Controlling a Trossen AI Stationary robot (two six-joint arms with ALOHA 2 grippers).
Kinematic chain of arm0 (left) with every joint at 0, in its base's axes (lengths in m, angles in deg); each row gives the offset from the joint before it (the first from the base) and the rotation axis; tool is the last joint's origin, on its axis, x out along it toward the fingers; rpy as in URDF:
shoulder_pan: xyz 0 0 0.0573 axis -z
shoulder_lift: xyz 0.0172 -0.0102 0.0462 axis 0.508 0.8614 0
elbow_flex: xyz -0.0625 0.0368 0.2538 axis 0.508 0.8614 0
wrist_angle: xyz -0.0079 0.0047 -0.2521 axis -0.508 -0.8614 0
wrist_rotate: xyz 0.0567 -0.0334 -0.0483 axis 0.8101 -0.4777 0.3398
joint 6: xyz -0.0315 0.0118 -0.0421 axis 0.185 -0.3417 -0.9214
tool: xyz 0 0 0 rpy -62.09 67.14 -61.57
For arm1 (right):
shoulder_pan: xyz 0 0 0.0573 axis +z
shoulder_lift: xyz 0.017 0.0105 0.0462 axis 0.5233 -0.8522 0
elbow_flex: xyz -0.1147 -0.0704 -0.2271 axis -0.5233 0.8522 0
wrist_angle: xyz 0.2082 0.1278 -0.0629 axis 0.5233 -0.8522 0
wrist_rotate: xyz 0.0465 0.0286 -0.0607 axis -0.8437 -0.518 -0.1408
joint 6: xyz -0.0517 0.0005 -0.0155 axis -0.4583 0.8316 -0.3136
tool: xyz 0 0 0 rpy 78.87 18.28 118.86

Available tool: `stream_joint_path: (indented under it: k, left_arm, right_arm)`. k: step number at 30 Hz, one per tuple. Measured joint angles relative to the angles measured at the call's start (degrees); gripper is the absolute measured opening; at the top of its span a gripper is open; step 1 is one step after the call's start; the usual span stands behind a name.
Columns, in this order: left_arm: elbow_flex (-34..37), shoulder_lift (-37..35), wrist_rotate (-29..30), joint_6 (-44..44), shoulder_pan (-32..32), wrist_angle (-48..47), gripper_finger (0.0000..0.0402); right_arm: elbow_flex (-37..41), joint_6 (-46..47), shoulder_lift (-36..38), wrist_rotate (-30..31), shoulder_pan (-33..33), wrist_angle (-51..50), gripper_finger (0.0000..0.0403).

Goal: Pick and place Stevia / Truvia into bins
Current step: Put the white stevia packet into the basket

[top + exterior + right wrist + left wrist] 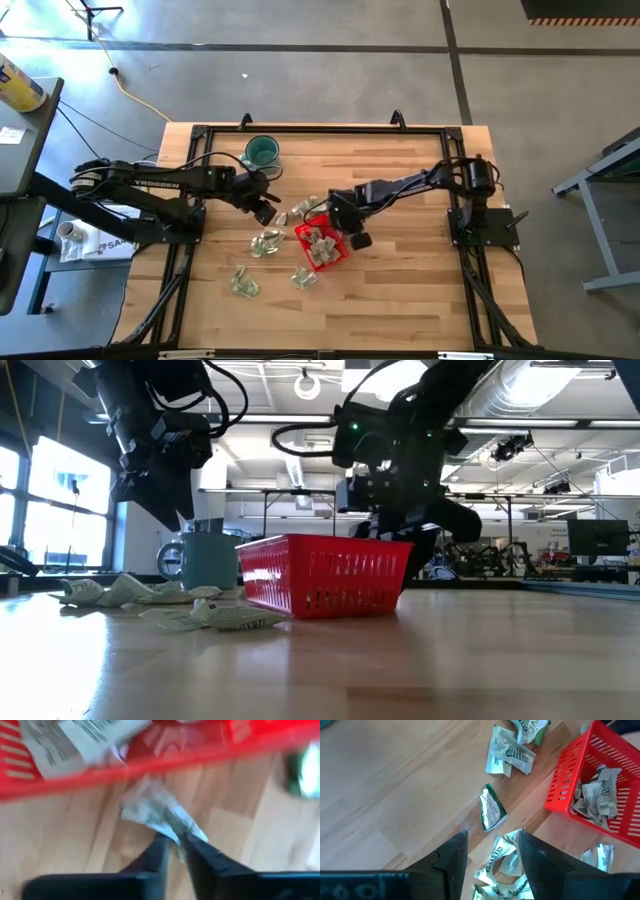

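Sachets [265, 243] litter the table around the red bin [322, 245]; right pincer [175, 845] clamps one, left pincer [490, 852] gapes.

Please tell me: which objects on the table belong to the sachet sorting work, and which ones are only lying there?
Belong to the job:
- loose sachets on the wood
- sachets in the bin
- red bin
- sachet pinched in the right tool
- left tool, open above a sachet pile

Only lying about:
- teal mug

The left gripper [490, 857] hangs above the table with fingers parted, while the right gripper [175, 847] (fingers nearly together) pinches a sachet [160, 815]
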Motion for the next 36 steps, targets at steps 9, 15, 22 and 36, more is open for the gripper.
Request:
stream_joint_path:
  k: [9,15,22,36]
  left_arm:
    - [-0.02,0.0,0.02,1.23,-0.02,0.02,0.0211]
    - [-0.02,0.02,-4.63,6.55,-0.02,0.49,0.0211]
    - [-0.11,1.28,-7.51,15.96,-0.02,0.61,0.0212]
    - [-0.07,9.21,-3.06,23.71,7.85,-0.64,0.0301]
  right_arm:
    - [0.38,10.46,8.4,9.68,-0.27,-10.34,0.0003]
    - [-4.49,18.42,14.56,4.01,1.77,-6.53,0.0004]
    - [-11.57,20.96,5.88,-4.85,5.55,-5.09,0.0025]
    - [-14.58,30.35,5.28,9.62,7.18,-14.27,0.0243]
